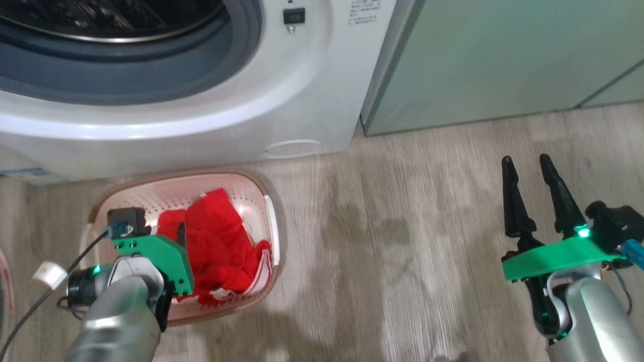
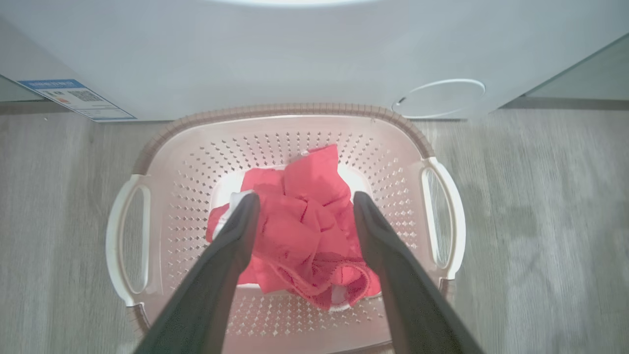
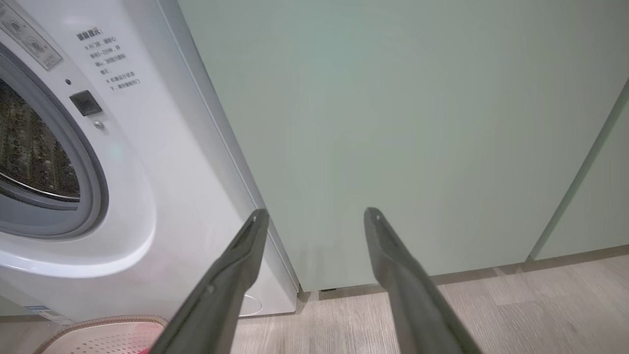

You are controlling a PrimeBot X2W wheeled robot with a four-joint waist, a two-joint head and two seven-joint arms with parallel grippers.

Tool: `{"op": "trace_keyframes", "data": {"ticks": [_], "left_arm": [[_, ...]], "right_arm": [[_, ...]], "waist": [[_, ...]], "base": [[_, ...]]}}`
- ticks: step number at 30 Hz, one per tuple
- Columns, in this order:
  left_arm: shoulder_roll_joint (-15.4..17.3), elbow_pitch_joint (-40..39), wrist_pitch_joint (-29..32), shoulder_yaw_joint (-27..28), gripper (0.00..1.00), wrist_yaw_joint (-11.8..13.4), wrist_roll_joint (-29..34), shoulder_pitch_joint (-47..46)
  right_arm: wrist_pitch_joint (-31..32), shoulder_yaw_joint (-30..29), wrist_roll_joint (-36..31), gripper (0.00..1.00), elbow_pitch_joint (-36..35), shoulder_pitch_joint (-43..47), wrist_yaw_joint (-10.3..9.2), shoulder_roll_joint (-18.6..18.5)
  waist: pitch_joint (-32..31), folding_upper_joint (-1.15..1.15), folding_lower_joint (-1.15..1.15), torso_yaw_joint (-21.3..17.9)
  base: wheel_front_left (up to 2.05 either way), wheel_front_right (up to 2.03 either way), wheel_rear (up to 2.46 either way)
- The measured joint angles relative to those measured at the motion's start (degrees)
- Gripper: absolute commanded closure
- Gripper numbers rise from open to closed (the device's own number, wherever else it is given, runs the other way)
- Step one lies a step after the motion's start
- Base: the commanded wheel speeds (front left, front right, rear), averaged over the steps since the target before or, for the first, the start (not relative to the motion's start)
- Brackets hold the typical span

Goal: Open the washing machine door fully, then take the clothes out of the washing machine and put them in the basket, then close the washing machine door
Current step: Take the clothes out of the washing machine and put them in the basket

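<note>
The clothes point(image 2: 304, 231) are bright red with small white patches at the edges. The basket point(image 2: 290, 110) is pale pink, its walls dotted with rows of small diamond-shaped holes, its rim ribbed brown and its side handles white. The washing machine point(image 1: 312, 90) is glossy white, with a blue-grey rubber ring point(image 1: 151, 75) around a dark perforated steel drum point(image 1: 100, 15), and a blue-and-white sticker point(image 2: 78, 98) low on its front. The cabinets point(image 1: 503, 55) are plain pale green. The floor point(image 1: 402, 241) is grey-beige with wood grain. The left gripper point(image 2: 304, 196) and right gripper point(image 1: 526, 159) are dark charcoal on bright green mounts.
</note>
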Motion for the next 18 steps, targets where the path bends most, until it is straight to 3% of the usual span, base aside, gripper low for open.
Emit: {"op": "trace_keyframes", "data": {"ticks": [8, 13, 18], "left_arm": [[1.1, -2.8, -2.4, 1.6, 0.00, -2.0, -1.0, 1.8], [4.0, -13.9, -2.5, 5.6, 0.00, -2.5, 0.1, 5.4], [4.3, -26.5, -2.7, 11.1, 0.00, -2.4, 4.2, 13.0]], "right_arm": [[0.0, 0.3, 0.0, 0.00, 0.4, 2.6, 0.00, 0.0], [0.0, 0.4, 0.0, 0.00, 0.5, 3.6, 0.00, 0.5], [0.0, 0.3, 0.0, 0.00, 0.1, 5.6, 0.00, 1.2]], "waist": [[-5.2, 0.00, 0.00, 1.3], [-9.1, 0.00, 0.00, 2.2], [-12.9, 0.00, 0.00, 2.8]], "base": [[0.00, 0.00, 0.00], [0.00, 0.00, 0.00], [0.00, 0.00, 0.00]]}}
